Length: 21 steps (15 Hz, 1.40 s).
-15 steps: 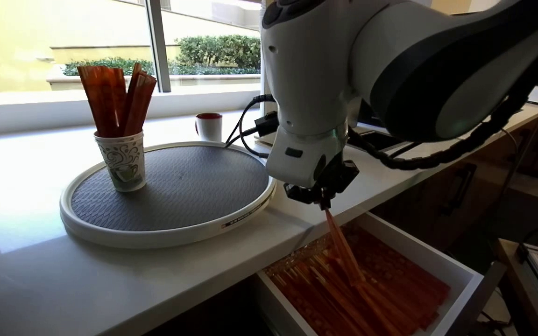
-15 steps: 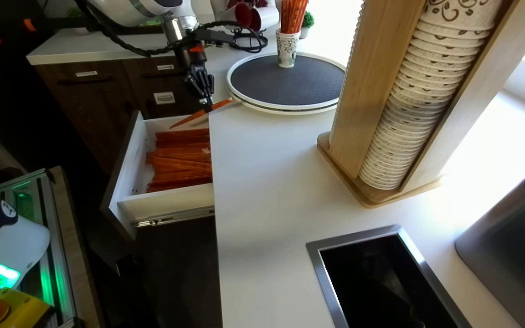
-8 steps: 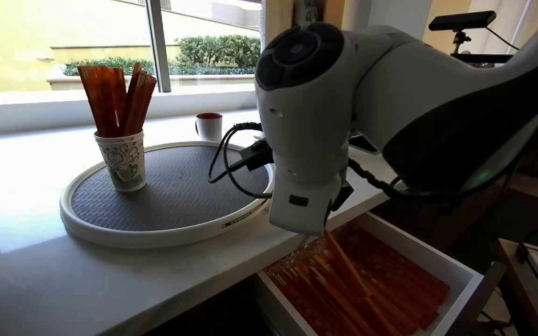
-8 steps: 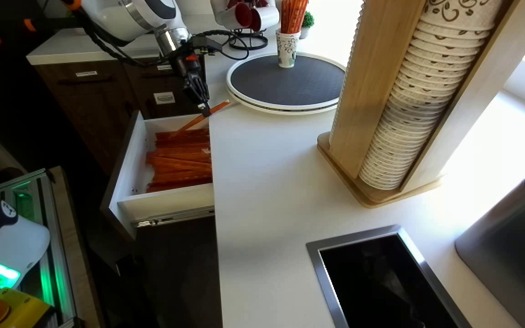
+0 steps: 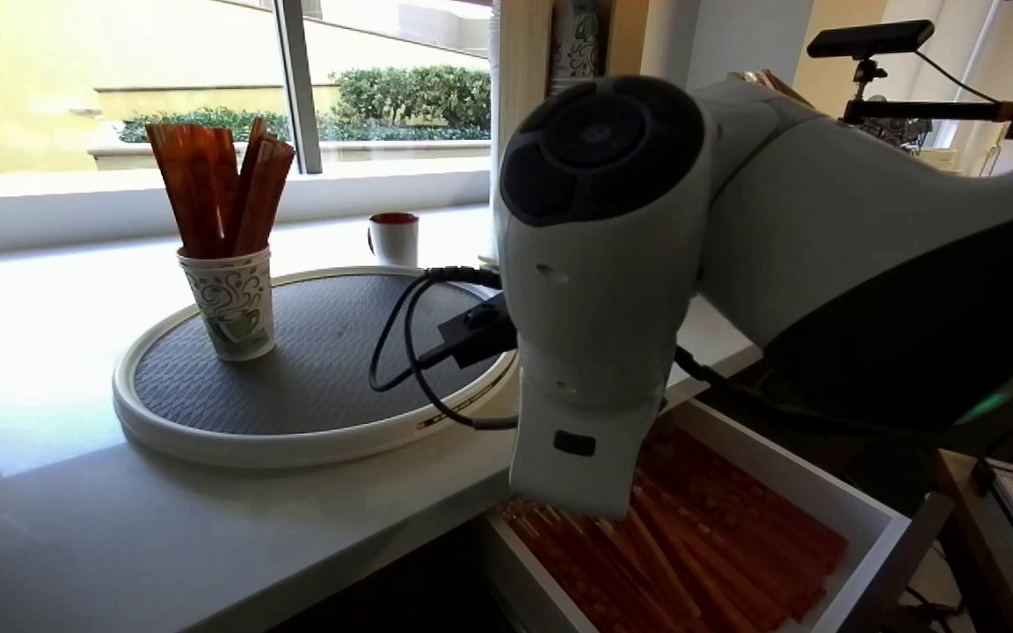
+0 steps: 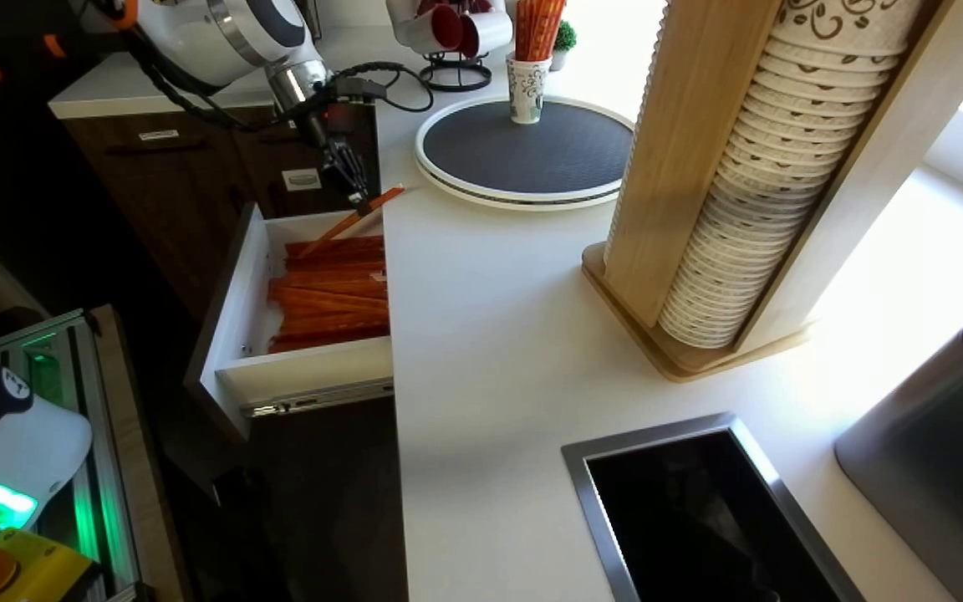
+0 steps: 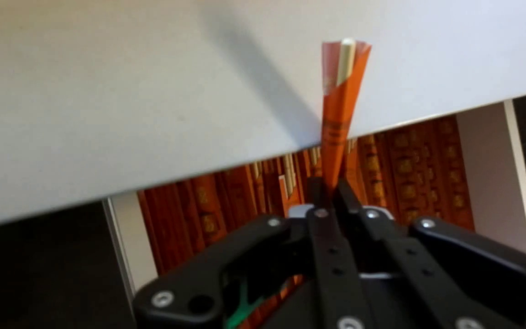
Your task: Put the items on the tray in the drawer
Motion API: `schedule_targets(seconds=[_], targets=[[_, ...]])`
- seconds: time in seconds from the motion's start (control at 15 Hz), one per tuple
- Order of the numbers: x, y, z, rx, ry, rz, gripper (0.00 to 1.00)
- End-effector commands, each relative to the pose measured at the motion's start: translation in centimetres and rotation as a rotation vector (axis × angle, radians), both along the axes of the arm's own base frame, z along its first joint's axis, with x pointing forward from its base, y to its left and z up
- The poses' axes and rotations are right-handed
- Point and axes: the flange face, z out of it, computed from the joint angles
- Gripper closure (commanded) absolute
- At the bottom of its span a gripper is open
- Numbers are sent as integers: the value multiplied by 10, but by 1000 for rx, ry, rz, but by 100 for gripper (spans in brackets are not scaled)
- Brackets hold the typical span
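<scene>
My gripper (image 6: 362, 209) is shut on a red-orange stick (image 6: 388, 197), which slants over the drawer. In the wrist view my gripper (image 7: 330, 194) pinches the stick (image 7: 338, 109); one end projects over the counter. In an exterior view the arm hides the gripper. The open drawer (image 6: 306, 368) holds rows of sticks (image 6: 331, 293); the drawer (image 5: 898, 527) also shows in an exterior view. The round grey tray (image 5: 234, 447) with white rim sits on the counter. On the tray (image 6: 565, 159) a patterned paper cup (image 5: 234, 308) holds several upright sticks (image 5: 199, 185).
The white counter's edge (image 7: 244, 165) overhangs the drawer's back. A red-and-white mug (image 5: 395, 239) stands behind the tray. A wooden cup holder (image 6: 657, 192) with stacked paper cups and a metal-rimmed dark opening (image 6: 657, 441) are farther along the counter.
My gripper has moved down and away from the tray, toward the drawer. The held stick has come lower over the drawer, with less of it over the counter. Tray and cup have not moved.
</scene>
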Motion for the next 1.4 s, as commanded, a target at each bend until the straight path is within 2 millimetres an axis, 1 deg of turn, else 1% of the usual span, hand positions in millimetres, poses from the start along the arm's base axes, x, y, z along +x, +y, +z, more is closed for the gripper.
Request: schedule_targets(seconds=[0.0, 0.33, 0.47, 0.6, 0.87, 0.93, 1.0, 1.07, 1.13, 1.2, 1.33], targets=[[-16, 15, -27, 46, 9, 26, 98], [-30, 25, -40, 66, 20, 37, 98], [-33, 26, -43, 78, 23, 36, 98], [-37, 26, -51, 95, 31, 38, 98], [-38, 23, -60, 118, 49, 20, 98], [-38, 21, -60, 119, 54, 14, 68], [-37, 19, -58, 126, 54, 0, 66], [-36, 17, -52, 126, 41, -10, 60], [-34, 14, -46, 131, 28, -27, 52], [-33, 12, -39, 138, 13, -40, 45], [-30, 9, -18, 182, -9, -59, 30]])
